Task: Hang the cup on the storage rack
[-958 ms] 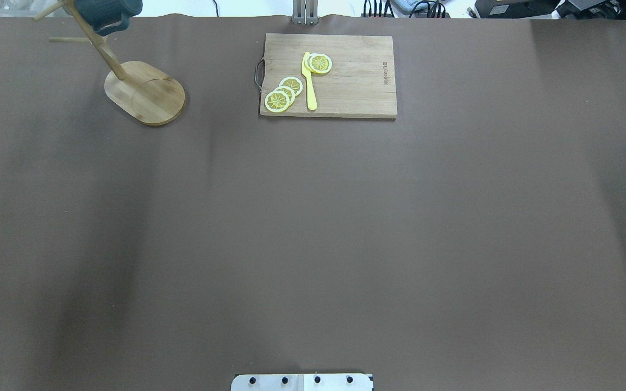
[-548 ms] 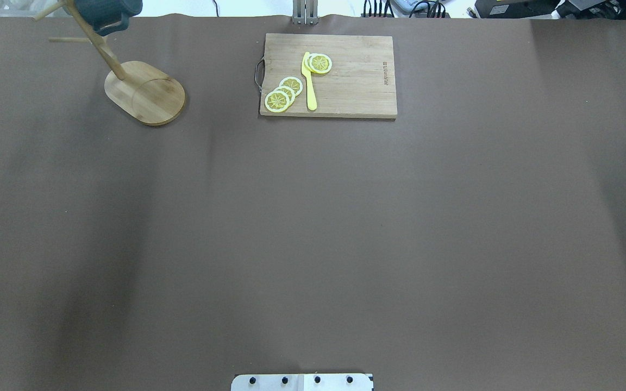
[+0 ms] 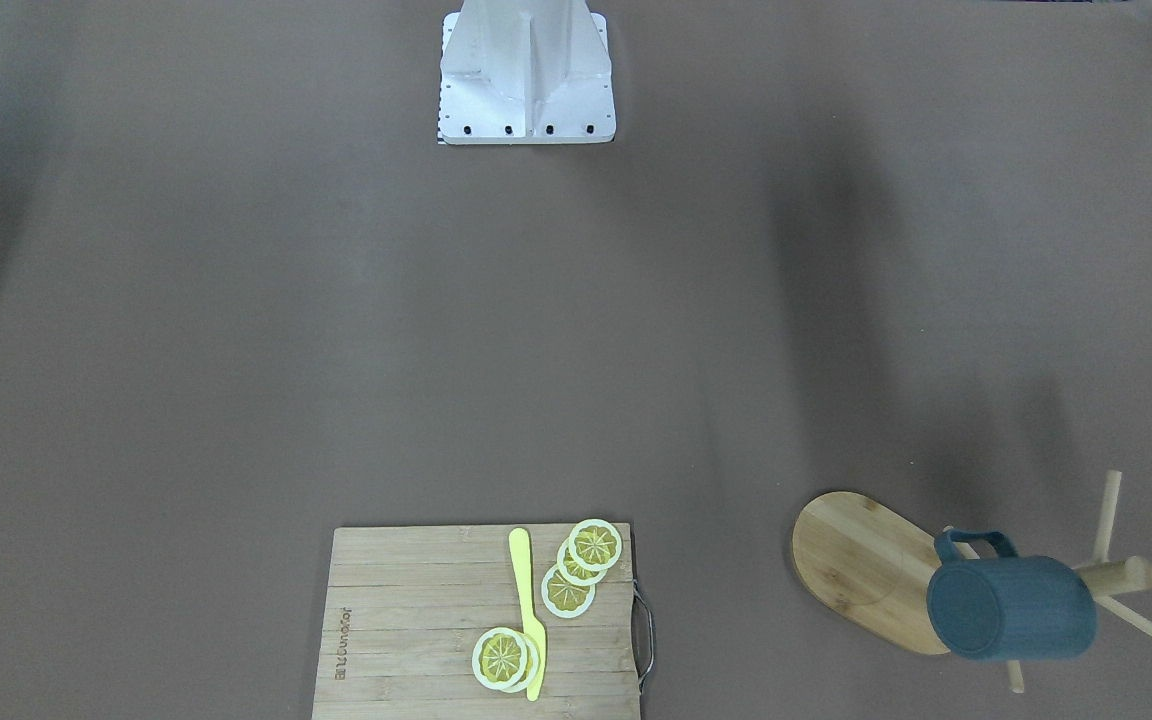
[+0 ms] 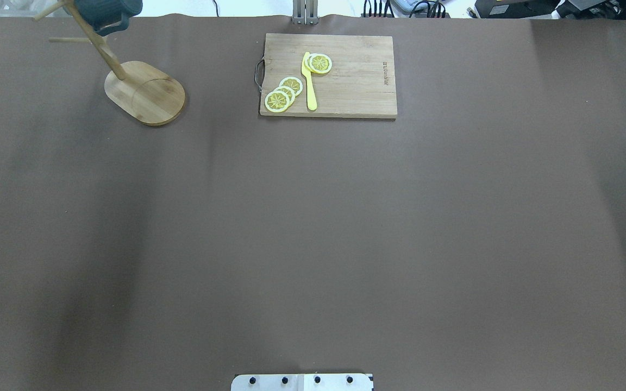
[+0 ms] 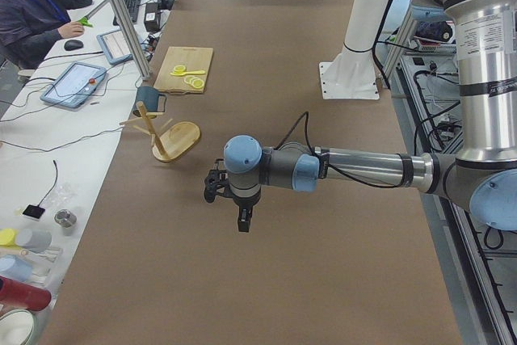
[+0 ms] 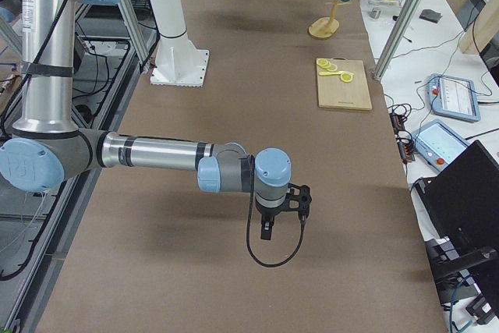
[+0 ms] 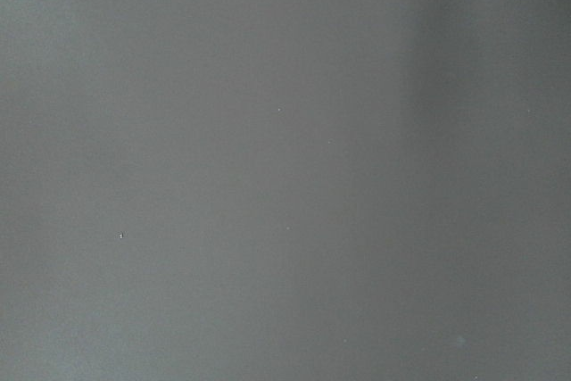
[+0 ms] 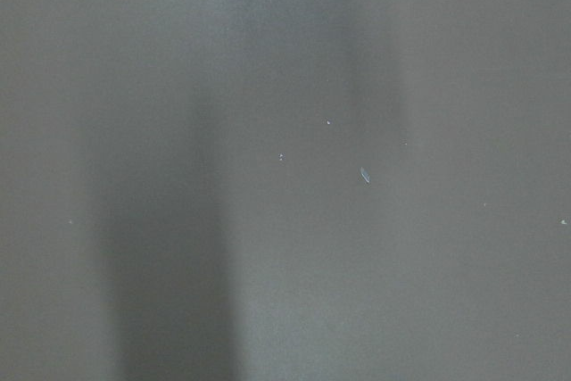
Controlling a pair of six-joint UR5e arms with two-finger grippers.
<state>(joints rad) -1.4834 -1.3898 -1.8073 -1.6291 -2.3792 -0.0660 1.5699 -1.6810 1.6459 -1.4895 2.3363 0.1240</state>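
Front-facing view, cup: the cup is seen tipped on its side at the top of the storage rack, among the pegs and raised off the desk.
Front-facing view, other things: a cutting board carrying lemon slices and a yellow knife is laid near the storage rack.
Overhead view, storage rack: its oval base is set near the desk's far left corner; the cup is cut off by the picture's top edge.
Left view, left pincer: the left pincer is hung pointing down over the desk; how far it is parted cannot be told.
Left view, cup: it is found well apart from the left pincer, beyond it toward the side where a person is seated.
Right view, right pincer: the right pincer is hung pointing down over the desk; its opening cannot be told.
Right view, cup: it is placed well apart from the right pincer, toward the desk's other end.
Wrist views: only desk covering with small specks is shown.
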